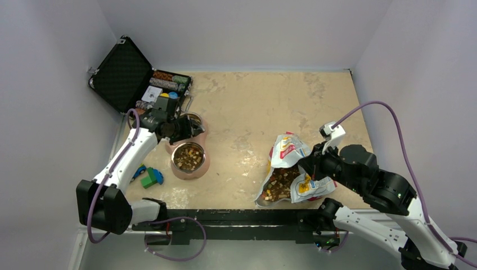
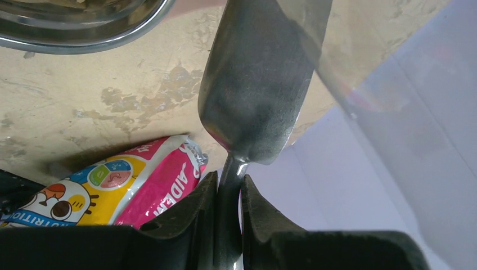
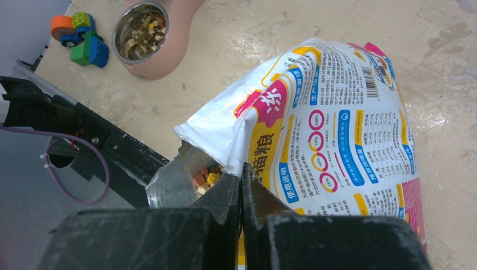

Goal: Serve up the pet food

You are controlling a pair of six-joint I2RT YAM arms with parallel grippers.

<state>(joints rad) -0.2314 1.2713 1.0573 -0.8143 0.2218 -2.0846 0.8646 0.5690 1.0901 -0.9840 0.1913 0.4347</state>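
Risks first: right tool [image 3: 242, 179] is pinched shut on the torn lip of the glossy white foil bag [image 3: 332, 112] printed red, yellow & blue. The film is thin & slick, so the lip could slip out or rip more, and the mouth would flop closed. The bag lies on its side on the mottled beige bench [image 1: 253, 107], so a hard tug may spill the pet food [image 1: 278, 183]. That's small brown/tan dry kibble, mostly inside the bag mouth, w/ some in the near round steel bowl [image 1: 188, 157] of the pink double feeder [image 1: 203, 169]. Left tool [image 2: 229, 188] clamps the thin handle of a dull-grey metal spoon [image 2: 253, 95], no kibble seen on it. The smooth narrow handle could twist in the grip & tip a load. The spoon is by the feeder, well apart from the bag.
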